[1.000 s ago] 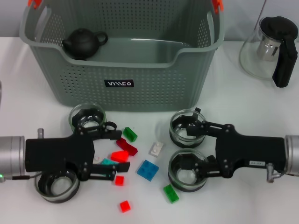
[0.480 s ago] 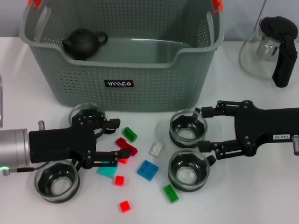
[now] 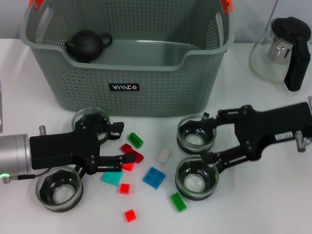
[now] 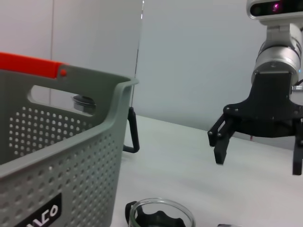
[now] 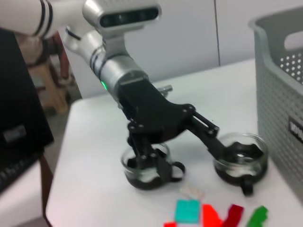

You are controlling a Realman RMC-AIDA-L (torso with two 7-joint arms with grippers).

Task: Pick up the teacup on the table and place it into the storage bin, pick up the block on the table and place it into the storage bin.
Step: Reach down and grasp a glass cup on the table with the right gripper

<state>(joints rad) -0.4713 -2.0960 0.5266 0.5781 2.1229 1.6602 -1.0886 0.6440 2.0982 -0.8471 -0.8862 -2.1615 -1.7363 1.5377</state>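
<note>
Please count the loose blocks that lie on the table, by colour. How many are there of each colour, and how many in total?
red blocks: 4 (one darker)
green blocks: 2
teal block: 1
blue block: 1
white blocks: 2
Total: 10

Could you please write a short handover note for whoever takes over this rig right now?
Left claw: open, low over the red blocks, holding nothing.
Right claw: open, between two teacups, holding nothing.
Storage bin: contains only a dark teapot.
Done: nothing binned yet.
Left: four glass teacups and the scattered blocks are on the table.
</note>
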